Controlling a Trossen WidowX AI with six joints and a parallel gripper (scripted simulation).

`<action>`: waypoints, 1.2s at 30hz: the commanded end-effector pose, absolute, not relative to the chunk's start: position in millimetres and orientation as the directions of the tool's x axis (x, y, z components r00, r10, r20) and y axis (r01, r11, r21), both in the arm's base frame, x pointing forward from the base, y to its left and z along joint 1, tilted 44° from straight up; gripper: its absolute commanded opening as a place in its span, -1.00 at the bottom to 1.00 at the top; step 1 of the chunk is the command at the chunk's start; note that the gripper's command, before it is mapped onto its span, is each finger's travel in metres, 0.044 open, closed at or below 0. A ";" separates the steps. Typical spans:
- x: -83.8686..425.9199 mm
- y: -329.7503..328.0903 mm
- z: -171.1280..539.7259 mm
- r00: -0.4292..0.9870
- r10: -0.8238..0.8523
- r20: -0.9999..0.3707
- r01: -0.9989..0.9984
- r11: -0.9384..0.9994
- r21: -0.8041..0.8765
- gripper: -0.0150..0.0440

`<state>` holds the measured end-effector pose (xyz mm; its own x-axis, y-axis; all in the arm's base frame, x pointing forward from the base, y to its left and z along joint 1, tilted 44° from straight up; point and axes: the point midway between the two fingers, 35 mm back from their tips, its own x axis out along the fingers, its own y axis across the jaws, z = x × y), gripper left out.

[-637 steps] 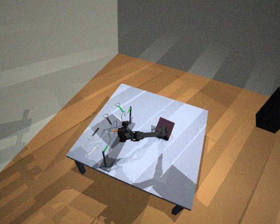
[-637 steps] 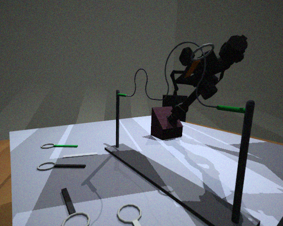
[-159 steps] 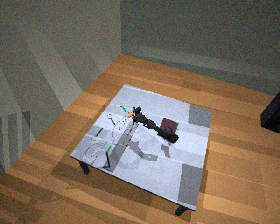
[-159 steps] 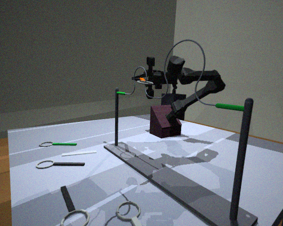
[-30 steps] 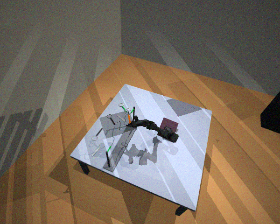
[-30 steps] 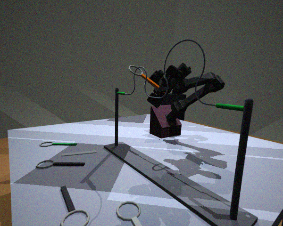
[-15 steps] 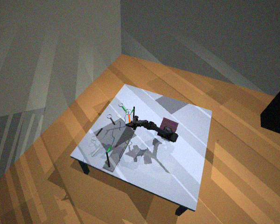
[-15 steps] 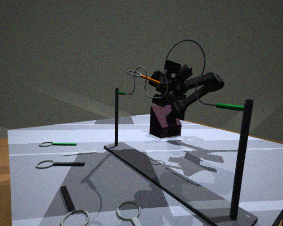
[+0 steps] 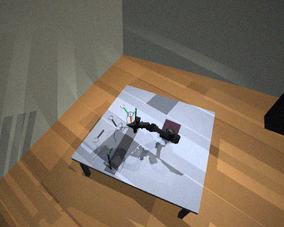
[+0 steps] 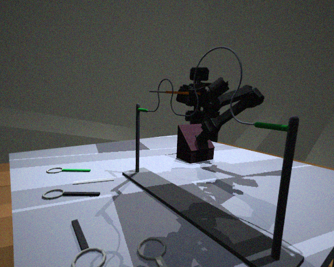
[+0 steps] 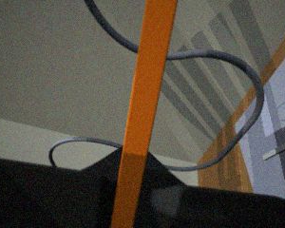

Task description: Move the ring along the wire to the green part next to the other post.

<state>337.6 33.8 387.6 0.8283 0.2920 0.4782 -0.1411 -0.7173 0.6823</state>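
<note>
The orange handle (image 9: 131, 119) (image 10: 172, 92) (image 11: 149, 85) lies about level. Its grey ring (image 10: 153, 91) is seen nearly edge-on in the exterior view, at the left leg of the wire's small hump; contact with the wire cannot be told. The thin grey wire (image 10: 221, 47) (image 11: 259, 95) bends up and down between two green parts (image 10: 142, 109) (image 10: 270, 126), one at the far post (image 10: 137, 138) and one at the near post (image 10: 283, 186). My gripper (image 9: 131, 123) (image 11: 133, 150) is shut on the handle, to the right of the small hump in the exterior view. The ring is out of the wrist view.
A dark base strip (image 10: 190, 213) joins the posts. Loose rings with green (image 10: 75, 170), black (image 10: 80, 193) (image 10: 80, 235) and pale (image 10: 160, 260) handles lie on the table. A thin white stick (image 10: 93, 181) lies among them. A dark pink block (image 9: 173, 124) (image 10: 187, 143) stands by the arm.
</note>
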 end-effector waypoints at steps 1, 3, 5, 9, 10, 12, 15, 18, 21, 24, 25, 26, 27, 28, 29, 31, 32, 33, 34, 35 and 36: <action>337.5 29.5 391.7 0.827 0.252 0.502 -0.138 -0.775 0.617 -1.00; 337.4 28.2 393.1 0.827 0.236 0.510 -0.135 -0.798 0.588 -1.00; 337.3 27.3 394.1 0.827 0.223 0.517 -0.133 -0.815 0.564 -1.00; 337.3 27.6 394.6 0.826 0.208 0.524 -0.130 -0.834 0.537 -1.00; 337.2 27.9 394.6 0.826 0.205 0.525 -0.130 -0.837 0.531 -1.00; 337.2 29.1 394.1 0.826 0.202 0.526 -0.130 -0.840 0.527 -1.00; 337.2 32.2 392.8 0.826 0.204 0.526 -0.130 -0.839 0.529 -1.00; 337.2 36.5 390.2 0.826 0.212 0.523 -0.132 -0.829 0.543 -1.00; 337.3 41.7 386.6 0.825 0.225 0.518 -0.134 -0.813 0.566 -1.00; 337.5 48.1 381.5 0.825 0.244 0.509 -0.138 -0.787 0.601 -1.00; 337.5 50.3 379.7 0.825 0.251 0.506 -0.139 -0.778 0.613 -1.00; 337.6 52.5 377.8 0.825 0.258 0.502 -0.140 -0.768 0.625 -1.00; 337.7 54.0 376.4 0.825 0.264 0.499 -0.141 -0.760 0.635 -1.00; 337.7 55.7 374.6 0.826 0.270 0.496 -0.142 -0.750 0.646 -1.00; 337.8 57.9 372.5 0.826 0.278 0.491 -0.143 -0.739 0.659 -1.00; 338.1 62.6 367.6 0.826 0.295 0.481 -0.146 -0.711 0.688 -1.00; 338.2 64.9 364.9 0.826 0.304 0.475 -0.148 -0.696 0.703 -1.00; 338.4 67.3 362.2 0.826 0.313 0.468 -0.150 -0.680 0.718 -1.00; 338.5 69.4 359.6 0.826 0.321 0.462 -0.151 -0.665 0.732 -1.00; 338.6 71.3 357.1 0.827 0.329 0.457 -0.153 -0.650 0.744 -1.00; 338.7 73.3 354.6 0.827 0.337 0.451 -0.154 -0.635 0.757 -1.00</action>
<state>337.4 65.9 366.7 0.8233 0.3078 0.4768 -0.1548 -0.6865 0.7105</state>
